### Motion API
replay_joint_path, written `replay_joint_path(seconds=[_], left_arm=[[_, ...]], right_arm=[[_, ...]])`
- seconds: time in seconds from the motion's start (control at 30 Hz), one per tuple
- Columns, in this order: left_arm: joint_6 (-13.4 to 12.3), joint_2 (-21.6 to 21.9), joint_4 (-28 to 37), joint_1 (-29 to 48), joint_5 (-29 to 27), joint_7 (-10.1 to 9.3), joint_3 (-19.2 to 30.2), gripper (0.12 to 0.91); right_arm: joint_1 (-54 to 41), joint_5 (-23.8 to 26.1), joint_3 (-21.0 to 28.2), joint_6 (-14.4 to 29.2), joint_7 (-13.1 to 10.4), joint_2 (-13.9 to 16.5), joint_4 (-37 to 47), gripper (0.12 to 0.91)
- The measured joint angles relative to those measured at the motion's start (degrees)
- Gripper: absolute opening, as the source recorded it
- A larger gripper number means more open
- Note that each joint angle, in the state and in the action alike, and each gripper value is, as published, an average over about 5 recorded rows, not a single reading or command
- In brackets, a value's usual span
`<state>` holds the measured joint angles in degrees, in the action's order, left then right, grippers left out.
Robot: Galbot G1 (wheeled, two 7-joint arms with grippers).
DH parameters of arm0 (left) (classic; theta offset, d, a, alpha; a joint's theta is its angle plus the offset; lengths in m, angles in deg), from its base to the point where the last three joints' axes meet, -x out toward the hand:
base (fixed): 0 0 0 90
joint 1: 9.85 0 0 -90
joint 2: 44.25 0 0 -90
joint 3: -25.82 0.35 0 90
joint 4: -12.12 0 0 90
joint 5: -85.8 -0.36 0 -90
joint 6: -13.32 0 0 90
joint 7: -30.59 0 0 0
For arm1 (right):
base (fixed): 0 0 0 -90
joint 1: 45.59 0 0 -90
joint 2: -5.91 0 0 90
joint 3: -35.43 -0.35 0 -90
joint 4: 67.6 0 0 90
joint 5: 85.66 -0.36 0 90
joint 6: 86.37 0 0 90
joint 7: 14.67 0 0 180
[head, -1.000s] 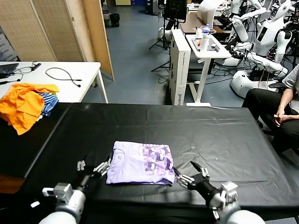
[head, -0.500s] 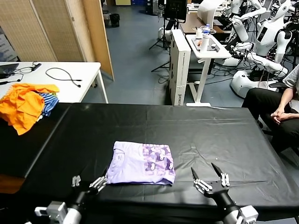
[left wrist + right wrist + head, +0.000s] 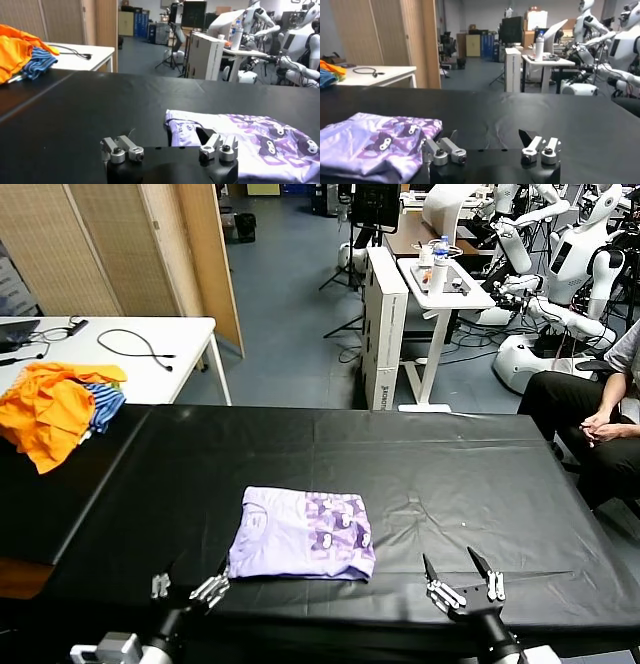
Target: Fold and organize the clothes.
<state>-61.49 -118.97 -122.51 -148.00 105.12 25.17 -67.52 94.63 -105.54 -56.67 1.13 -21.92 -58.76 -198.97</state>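
The right end effector (image 3: 490, 150) sits low over the black table (image 3: 530, 117), and its two fingers (image 3: 442, 150) are spread wide apart with nothing between them. The purple T-shirt (image 3: 372, 142) lies folded flat on the table, just beside the end effector and not touching it. It has little dark purple shapes printed on it. Far behind the T-shirt stands a white table (image 3: 380, 74) with a black cable (image 3: 366, 71) on it. White robots (image 3: 620, 50) stand far behind the black table. A white cart (image 3: 547, 62) there holds a bottle (image 3: 538, 48).

Blue floor (image 3: 290, 304), wooden partition (image 3: 140, 254), white table (image 3: 150, 354) beside black-covered table (image 3: 420, 464)
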Motion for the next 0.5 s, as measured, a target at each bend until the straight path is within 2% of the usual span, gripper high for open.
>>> replay_joint_path(seconds=[0.5], left_arm=[[-0.88,-1.0,0.67,0.66,-0.83,0.97,0.04,0.907]], right_arm=[[0.78,0.59,0.15,1.03,-0.02,-0.9,1.07,0.907]])
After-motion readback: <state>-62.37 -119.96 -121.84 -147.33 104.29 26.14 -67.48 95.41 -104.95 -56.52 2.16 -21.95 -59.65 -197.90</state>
